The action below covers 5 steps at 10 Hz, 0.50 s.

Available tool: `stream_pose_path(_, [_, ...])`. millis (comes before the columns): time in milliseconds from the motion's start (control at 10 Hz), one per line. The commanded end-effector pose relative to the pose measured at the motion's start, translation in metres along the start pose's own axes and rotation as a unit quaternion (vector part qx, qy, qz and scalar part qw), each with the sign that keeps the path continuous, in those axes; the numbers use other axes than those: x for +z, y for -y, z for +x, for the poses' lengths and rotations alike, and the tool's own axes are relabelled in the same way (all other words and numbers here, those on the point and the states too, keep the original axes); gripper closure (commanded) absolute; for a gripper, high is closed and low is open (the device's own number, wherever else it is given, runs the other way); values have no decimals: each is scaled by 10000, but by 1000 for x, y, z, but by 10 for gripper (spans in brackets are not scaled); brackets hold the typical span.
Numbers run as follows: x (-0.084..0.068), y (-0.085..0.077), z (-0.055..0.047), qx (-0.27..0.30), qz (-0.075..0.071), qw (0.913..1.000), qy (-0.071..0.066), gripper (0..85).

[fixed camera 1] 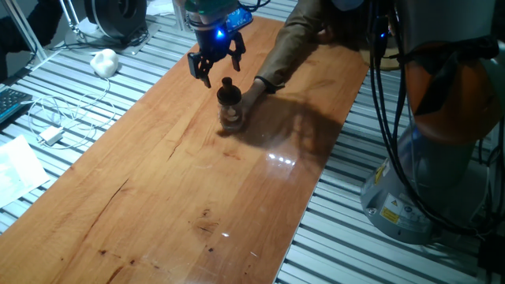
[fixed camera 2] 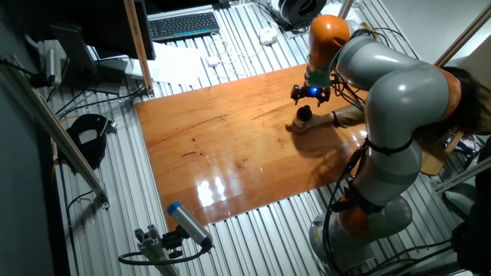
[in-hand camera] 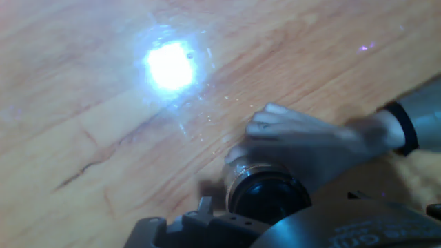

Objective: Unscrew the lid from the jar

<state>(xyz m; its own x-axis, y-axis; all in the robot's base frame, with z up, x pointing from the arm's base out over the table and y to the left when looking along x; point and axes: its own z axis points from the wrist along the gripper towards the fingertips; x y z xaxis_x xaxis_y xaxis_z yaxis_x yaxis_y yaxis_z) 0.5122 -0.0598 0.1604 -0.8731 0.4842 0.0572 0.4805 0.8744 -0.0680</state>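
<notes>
The jar [fixed camera 1: 230, 115] is small, clear glass and stands upright on the wooden table [fixed camera 1: 181, 181]. The black lid [fixed camera 1: 228, 89] with its knob sits on top of it. A person's hand [fixed camera 1: 254, 93] reaches in from the right and holds the jar's body. My gripper [fixed camera 1: 217, 65] hovers just above and to the left of the lid, open and empty, touching nothing. In the other fixed view my gripper [fixed camera 2: 311, 94] is above the jar [fixed camera 2: 303, 121]. In the hand view the lid [in-hand camera: 267, 198] shows at the bottom edge, with the hand [in-hand camera: 303, 141] around the jar.
The person's arm [fixed camera 1: 304, 39] crosses the table's far right part. A white object [fixed camera 1: 104, 61] and cables [fixed camera 1: 63, 118] lie on the slatted floor to the left. The robot base [fixed camera 1: 442, 118] stands at the right. A bright light reflection [in-hand camera: 169, 65] marks the wood.
</notes>
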Motion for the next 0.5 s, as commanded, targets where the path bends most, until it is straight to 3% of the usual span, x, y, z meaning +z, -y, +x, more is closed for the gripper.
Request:
stream_pose_path(0, [0,0,0,3819,-240,9236,-236,0])
stream_pose_path(400, [0,0,0,4797,-313,8767,-189,0])
